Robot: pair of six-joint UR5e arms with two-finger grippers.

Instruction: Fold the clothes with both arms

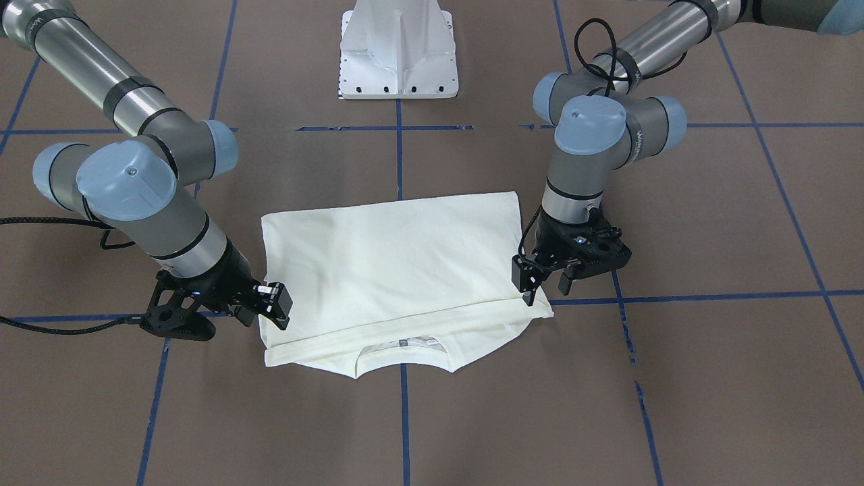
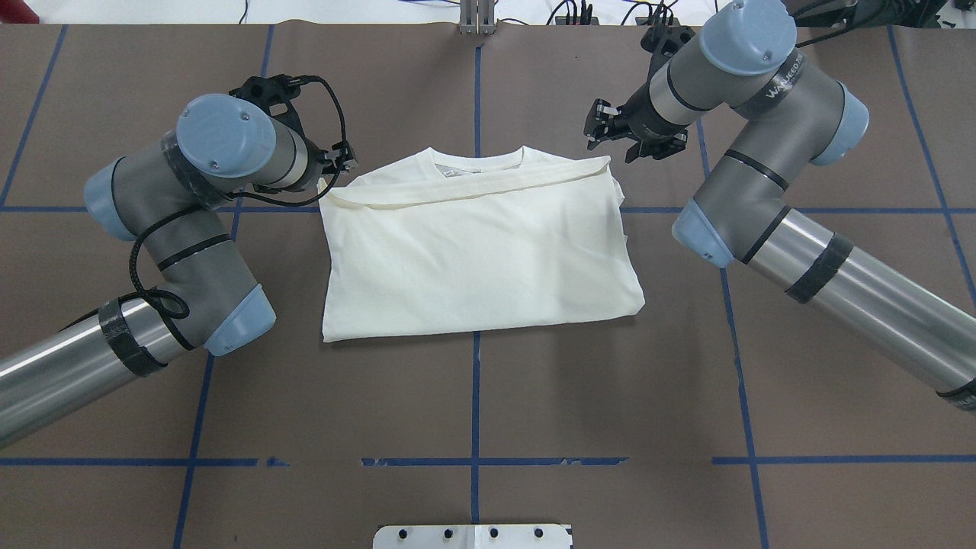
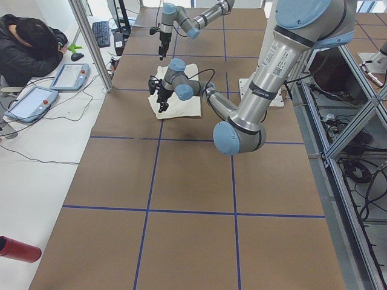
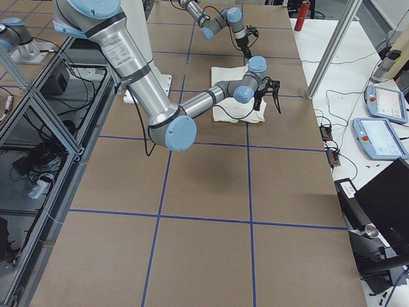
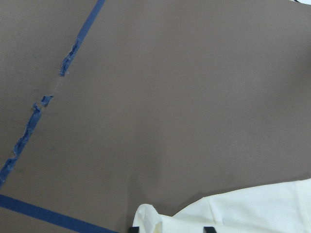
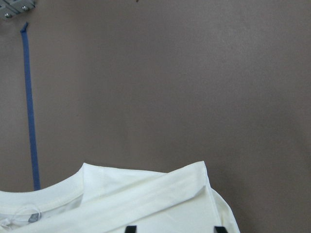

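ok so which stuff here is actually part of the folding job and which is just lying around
Job:
- cream folded T-shirt, plain side up
- left black two-finger gripper and right black two-finger gripper, both open at its collar-end corners

Lying about:
- white metal pedestal base
- blue tape grid lines
- grey touchscreen pendants
- red cylinder

Brown table (image 2: 572, 381), blue tape grid (image 2: 474, 396); folded cream T-shirt (image 2: 473, 259) flat at centre; white pedestal base (image 1: 398, 54) on robot's side
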